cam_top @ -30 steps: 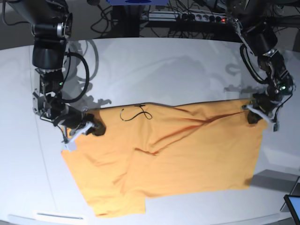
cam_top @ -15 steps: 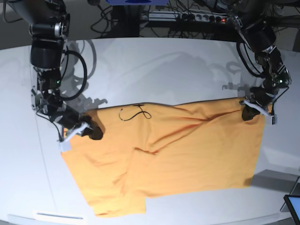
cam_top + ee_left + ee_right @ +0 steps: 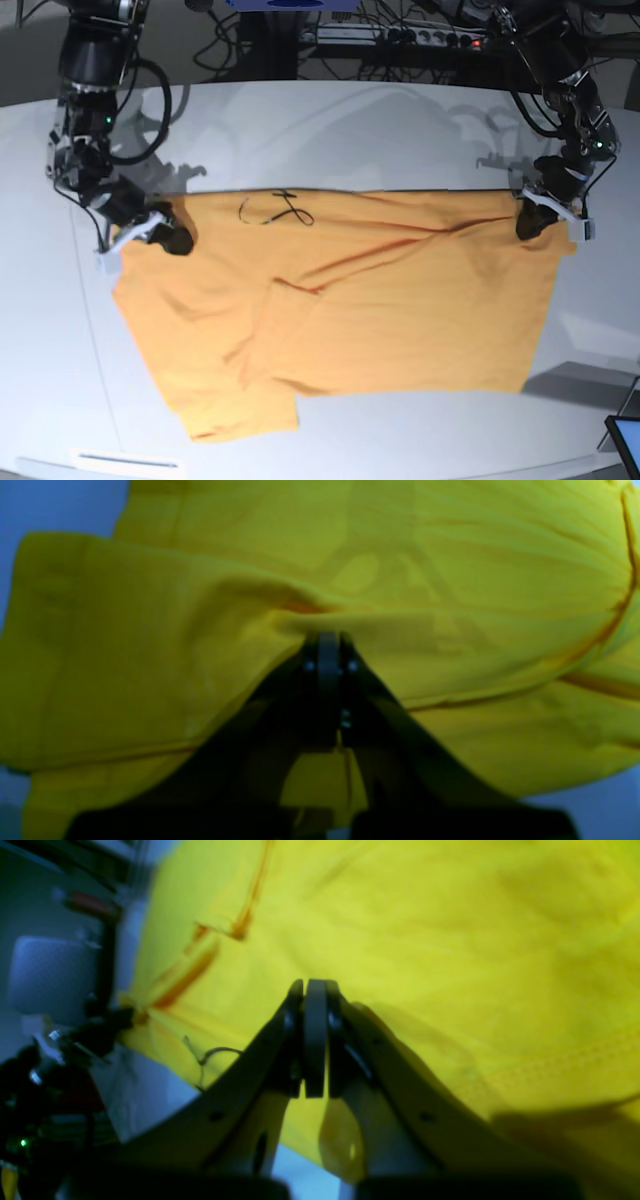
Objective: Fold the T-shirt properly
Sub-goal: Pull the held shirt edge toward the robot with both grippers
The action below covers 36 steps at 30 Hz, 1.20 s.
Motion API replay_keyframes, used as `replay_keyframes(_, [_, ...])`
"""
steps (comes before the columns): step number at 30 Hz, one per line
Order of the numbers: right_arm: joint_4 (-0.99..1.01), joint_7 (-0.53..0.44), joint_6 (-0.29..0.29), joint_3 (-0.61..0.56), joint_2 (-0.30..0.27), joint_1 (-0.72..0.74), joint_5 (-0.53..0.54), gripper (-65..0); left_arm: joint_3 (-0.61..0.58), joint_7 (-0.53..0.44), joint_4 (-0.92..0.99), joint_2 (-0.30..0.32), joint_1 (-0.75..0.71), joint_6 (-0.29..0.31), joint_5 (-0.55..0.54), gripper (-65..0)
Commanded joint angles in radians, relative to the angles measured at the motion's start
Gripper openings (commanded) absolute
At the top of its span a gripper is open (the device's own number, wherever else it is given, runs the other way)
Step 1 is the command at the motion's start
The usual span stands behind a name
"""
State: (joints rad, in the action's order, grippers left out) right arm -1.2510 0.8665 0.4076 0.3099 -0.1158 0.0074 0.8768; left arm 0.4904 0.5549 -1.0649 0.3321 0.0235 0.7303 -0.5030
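Observation:
The orange-yellow T-shirt [image 3: 350, 300] lies spread on the white table [image 3: 350, 130], with a thin dark squiggle [image 3: 275, 210] near its far edge. My left gripper [image 3: 530, 222] is shut on the shirt's far right corner; in the left wrist view the cloth [image 3: 350, 580] bunches at my closed left gripper [image 3: 327, 637]. At the shirt's far left corner my right gripper [image 3: 172, 240] is shut on the fabric. The right wrist view shows my right gripper [image 3: 312, 987] pressed together against yellow cloth [image 3: 450, 940].
Cables and a power strip [image 3: 430, 38] run along the table's far edge. A dark tablet corner [image 3: 625, 440] sits at the near right. A white strip [image 3: 125, 461] lies at the table's near left edge.
Both grippers have pulled their corners away from the camera and outward. The shirt has slid toward the far side and its far edge is now stretched straighter.

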Motion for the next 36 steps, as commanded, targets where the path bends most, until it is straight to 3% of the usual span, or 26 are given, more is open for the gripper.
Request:
replay_keyframes(1, [-0.016, 0.079, -0.100, 0.010, -0.003, -0.051, -0.055, -64.7, -0.005, 0.152, -0.005, 0.003, -0.030, -0.032, 0.131, -65.0])
replay_keyframes(4, [-0.137, 0.086, -0.169, 0.008, 0.009, -0.113, -0.054, -64.7, -0.005, 0.158, -0.090, -0.001, -0.076, -0.032, 0.131, -65.0])
replay_keyframes(8, [-0.238, 0.089, -0.201, 0.008, 0.021, -0.166, -0.054, -64.7, -0.006, 0.159, -0.193, -0.011, -0.142, -0.032, 0.131, -65.0])
replay_keyframes(28, [-0.330, 0.098, -0.201, 0.007, 0.018, -0.268, -0.054, -64.7, 0.006, 0.153, -0.320, -0.023, -0.373, -0.032, 0.122, -65.0])
replay_keyframes(36, [-0.330, 0.098, -0.198, 0.007, 0.020, -0.289, -0.055, -64.7, 0.006, 0.153, -0.395, -0.055, -0.439, -0.032, 0.122, -65.0])
